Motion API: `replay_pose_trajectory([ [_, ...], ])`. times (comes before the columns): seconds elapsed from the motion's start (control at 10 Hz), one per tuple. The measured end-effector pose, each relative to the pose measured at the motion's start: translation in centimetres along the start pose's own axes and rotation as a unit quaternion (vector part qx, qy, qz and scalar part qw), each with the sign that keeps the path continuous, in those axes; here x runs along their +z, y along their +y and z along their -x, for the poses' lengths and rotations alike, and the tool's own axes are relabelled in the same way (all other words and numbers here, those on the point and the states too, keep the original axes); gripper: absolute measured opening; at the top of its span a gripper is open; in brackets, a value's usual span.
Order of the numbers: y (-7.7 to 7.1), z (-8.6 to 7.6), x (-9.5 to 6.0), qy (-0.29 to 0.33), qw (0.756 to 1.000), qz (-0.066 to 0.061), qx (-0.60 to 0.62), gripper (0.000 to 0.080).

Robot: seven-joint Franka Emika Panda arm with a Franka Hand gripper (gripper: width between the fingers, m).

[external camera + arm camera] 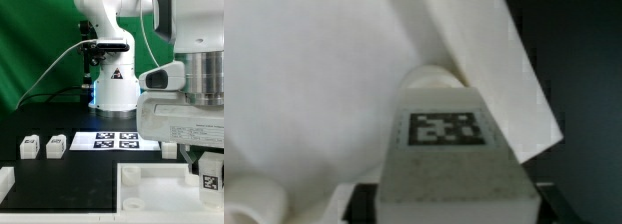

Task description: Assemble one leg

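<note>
My gripper [208, 176] is shut on a leg [211, 181], a small white block whose square marker tag faces the camera, at the exterior view's right. It holds the leg over the large flat white rimmed tabletop [150, 195]. In the wrist view the leg [443, 130] fills the middle between the dark fingers [368, 203] of the gripper [452, 208], its far end over the white tabletop [313, 100]. Two more legs [29, 147] [55, 146] lie on the black table at the exterior view's left.
The marker board [118, 140] lies flat in front of the robot's white base [114, 90]. A white part [5, 181] sits at the exterior view's lower left edge. A green wall stands behind.
</note>
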State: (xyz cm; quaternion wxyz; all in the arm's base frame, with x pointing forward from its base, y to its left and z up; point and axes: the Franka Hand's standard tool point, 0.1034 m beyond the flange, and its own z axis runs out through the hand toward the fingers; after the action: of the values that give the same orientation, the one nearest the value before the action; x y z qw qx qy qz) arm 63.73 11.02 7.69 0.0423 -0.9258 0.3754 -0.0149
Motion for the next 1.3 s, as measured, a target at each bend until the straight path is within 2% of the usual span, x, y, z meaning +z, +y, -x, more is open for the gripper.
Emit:
replay_pose_trajectory([
  [0.1, 0.11, 0.08, 0.04, 0.000, 0.995, -0.002, 0.098, 0.0292],
  [0.2, 0.20, 0.20, 0.07, -0.001, 0.979, -0.002, 0.205, 0.0292],
  [0.3, 0.23, 0.40, 0.09, -0.001, 0.951, -0.001, 0.310, 0.0293],
  [0.5, 0.37, 0.39, 0.13, -0.017, 0.899, -0.013, 0.438, 0.0293],
  [0.6, 0.34, 0.44, 0.16, -0.017, 0.907, -0.012, 0.420, 0.0293],
  [0.7, 0.36, 0.48, 0.24, -0.017, 0.913, -0.012, 0.407, 0.0474],
  [0.8, 0.37, 0.49, 0.26, -0.017, 0.919, -0.012, 0.394, 0.0474],
  [0.9, 0.30, 0.57, 0.27, -0.016, 0.926, -0.012, 0.377, 0.0588],
  [1.0, -0.12, 0.93, 0.19, -0.016, 0.956, -0.012, 0.292, 0.0637],
  [1.1, -0.32, 0.89, 0.02, -0.014, 0.979, -0.013, 0.204, 0.0646],
  [1.3, -0.13, 0.83, 0.15, -0.013, 0.993, -0.013, 0.116, 0.0646],
])
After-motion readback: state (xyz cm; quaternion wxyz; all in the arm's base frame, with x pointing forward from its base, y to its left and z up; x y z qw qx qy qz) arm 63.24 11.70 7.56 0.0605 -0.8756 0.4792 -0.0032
